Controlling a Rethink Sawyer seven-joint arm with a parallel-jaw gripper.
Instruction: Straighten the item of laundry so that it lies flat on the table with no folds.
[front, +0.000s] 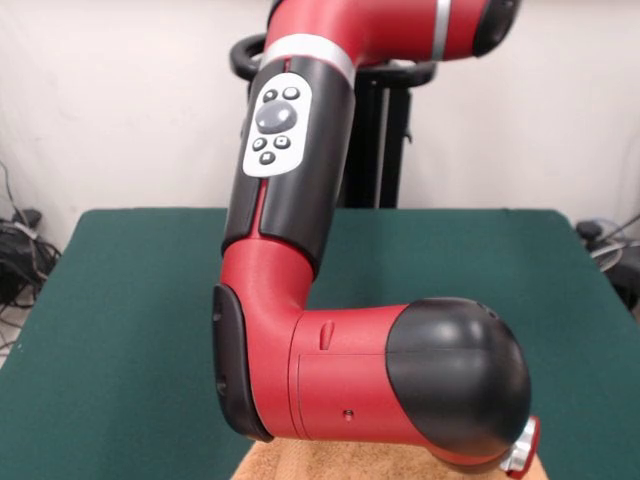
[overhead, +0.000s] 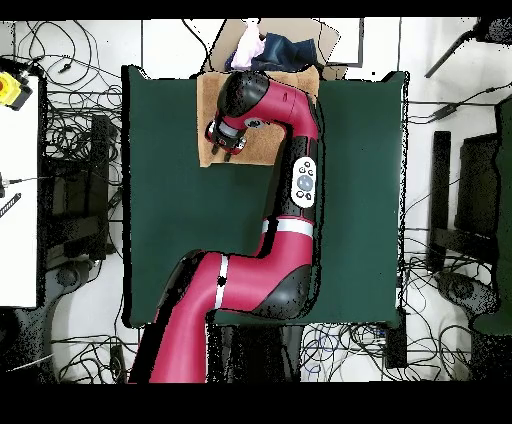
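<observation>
Towel (overhead: 258, 140): lay at the table's edge farthest from the robot's base, mostly under the arm; in the front view only a tan strip showed at the bottom edge, below the elbow.
Table (overhead: 170, 200): dark green, much larger than the towel, bare over most of its top.
Gripper (overhead: 226, 141): hung over the towel's edge, tips pointing down at the cloth; hidden in the front view by the arm's bulk.
Fingers (overhead: 217, 147): seemed slightly apart, nothing seen clamped between them; contact with the cloth could not be told.
Towel's state: looked roughly rectangular and fairly spread around the fingers; folds under the arm could not be judged.
Step in hand, as a judgement: probably closing on or smoothing the towel's border beneath the fingers.
Doing it well: take only the top layer at the very border, pull outward and low along the table, away from the towel's middle; avoid dragging the whole cloth off the table edge just beyond the fingers.
Containers: none in sight on the table.
Person (overhead: 262, 48): none in sight; an open box with clothes in it showed just past the towel, beyond the table edge, apart from the fingers.
</observation>
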